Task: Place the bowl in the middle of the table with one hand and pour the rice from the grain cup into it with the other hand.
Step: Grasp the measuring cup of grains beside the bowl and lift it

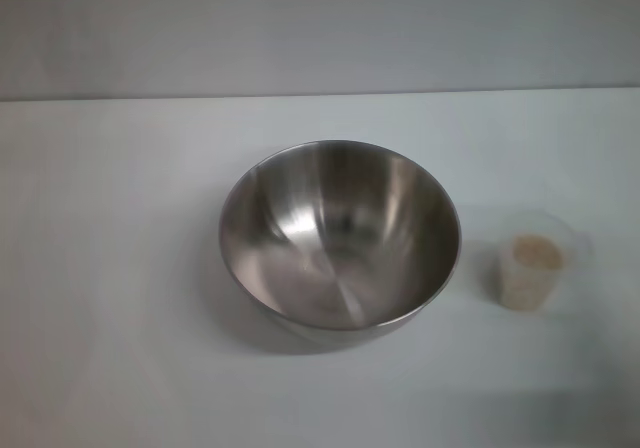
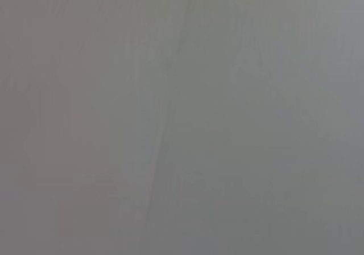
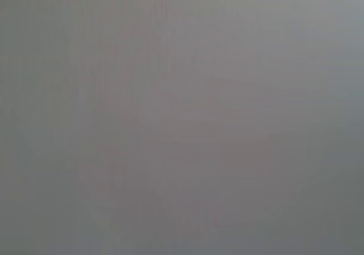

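The table (image 1: 110, 298) was a plain, matt white top. The bowl (image 1: 340, 233), round brushed steel, stood upright near its middle, empty. The cup (image 1: 537, 268), clear plastic, stood apart on the robot's right, holding rice (image 1: 537, 254); the right arm likely sat nearer. Neither gripper showed, so their state could not be told.

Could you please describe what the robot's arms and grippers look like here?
That cannot be told: neither arm nor gripper appears in any view. The head view shows only the bowl and grain cup on the white table; both wrist views are blank grey.
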`<state>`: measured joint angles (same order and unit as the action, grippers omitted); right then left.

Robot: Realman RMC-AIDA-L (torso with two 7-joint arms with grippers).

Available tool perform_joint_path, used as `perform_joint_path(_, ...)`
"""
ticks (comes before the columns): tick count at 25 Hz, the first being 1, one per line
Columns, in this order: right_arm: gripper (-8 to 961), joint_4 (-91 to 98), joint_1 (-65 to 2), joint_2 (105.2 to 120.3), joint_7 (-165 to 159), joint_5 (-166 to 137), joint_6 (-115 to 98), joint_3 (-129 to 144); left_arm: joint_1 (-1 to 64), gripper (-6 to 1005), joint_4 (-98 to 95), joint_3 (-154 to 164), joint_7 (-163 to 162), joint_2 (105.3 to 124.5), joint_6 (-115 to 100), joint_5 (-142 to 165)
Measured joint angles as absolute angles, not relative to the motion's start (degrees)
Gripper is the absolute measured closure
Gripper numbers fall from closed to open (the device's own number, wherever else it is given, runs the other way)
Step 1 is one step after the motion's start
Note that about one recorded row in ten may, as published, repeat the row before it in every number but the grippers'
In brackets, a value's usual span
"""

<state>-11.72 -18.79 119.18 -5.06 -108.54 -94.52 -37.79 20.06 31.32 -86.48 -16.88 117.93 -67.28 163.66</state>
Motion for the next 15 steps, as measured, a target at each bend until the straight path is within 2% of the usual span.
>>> perform_joint_path(7, 318, -14.5, -12.1, 119.17, -5.6, -113.3, -95.5, -37.0, 20.7, 653, 27.9, -87.7, -17.2, 118.17, -66.5, 163.2)
perform_joint_path(12, 318, -17.2, -8.4, 119.43, -5.3, -113.7, -95.0, -33.4, 21.2, 415, 27.1, -88.7, -17.3, 117.99, -66.4, 163.2)
perform_joint_path(15, 318, -18.0, -7.1, 119.6, -5.1, -113.5, -94.1, -30.8, 21.2, 359, 27.0, -88.7, -17.4, 117.95, -66.4, 163.2)
